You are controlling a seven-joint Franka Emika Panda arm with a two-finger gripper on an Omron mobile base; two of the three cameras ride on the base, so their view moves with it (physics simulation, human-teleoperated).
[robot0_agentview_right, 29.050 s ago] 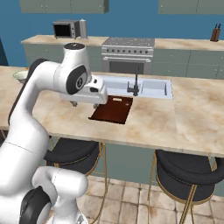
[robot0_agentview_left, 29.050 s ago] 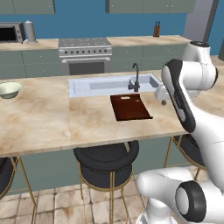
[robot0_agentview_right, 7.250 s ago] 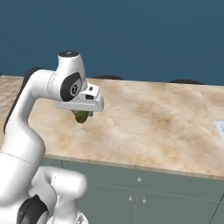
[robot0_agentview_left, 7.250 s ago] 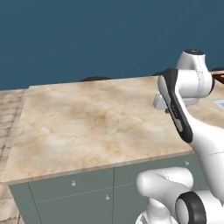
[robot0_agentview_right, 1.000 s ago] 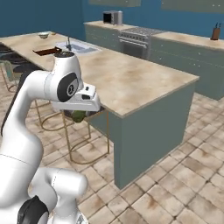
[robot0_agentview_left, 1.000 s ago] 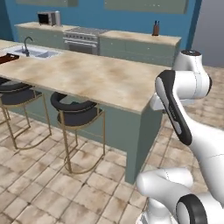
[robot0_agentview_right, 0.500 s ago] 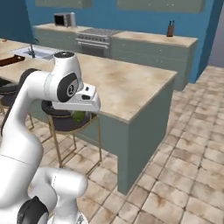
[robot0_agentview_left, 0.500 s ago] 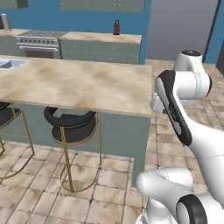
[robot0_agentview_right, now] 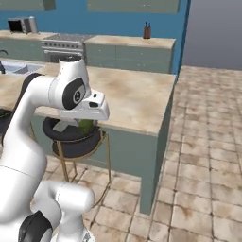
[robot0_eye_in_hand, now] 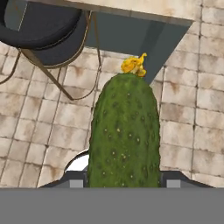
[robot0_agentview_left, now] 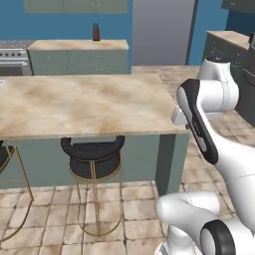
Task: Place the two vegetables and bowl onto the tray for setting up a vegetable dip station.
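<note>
A: Dark green, warty skin with a withered yellow blossom at the tip — that's the cucumber (robot0_eye_in_hand: 124, 135), standing up between the fingers in the hand view. The gripper (robot0_agentview_right: 85, 125) is closed on it; from the right base view it hangs under the hand, beside the island counter (robot0_agentview_right: 137, 101) and over the black bar stool (robot0_agentview_right: 71, 134).

B: Progress?

A: Judged early. One vegetable is in hand but not delivered. Tray, bowl and carrot piece are out of frame here, so I can't log any of them as placed. Remaining, as far as shown: carry the cucumber to the tray, then fetch the other two.

B: Change against half a second ago?

A: The whole picture has shifted in both base views — the camera moved with the base, not the furniture. The stove (robot0_agentview_left: 10, 57) now sits at the far left edge of the left base view, and the island's end corner is farther from centre. The grip on the cucumber is unchanged.
</note>
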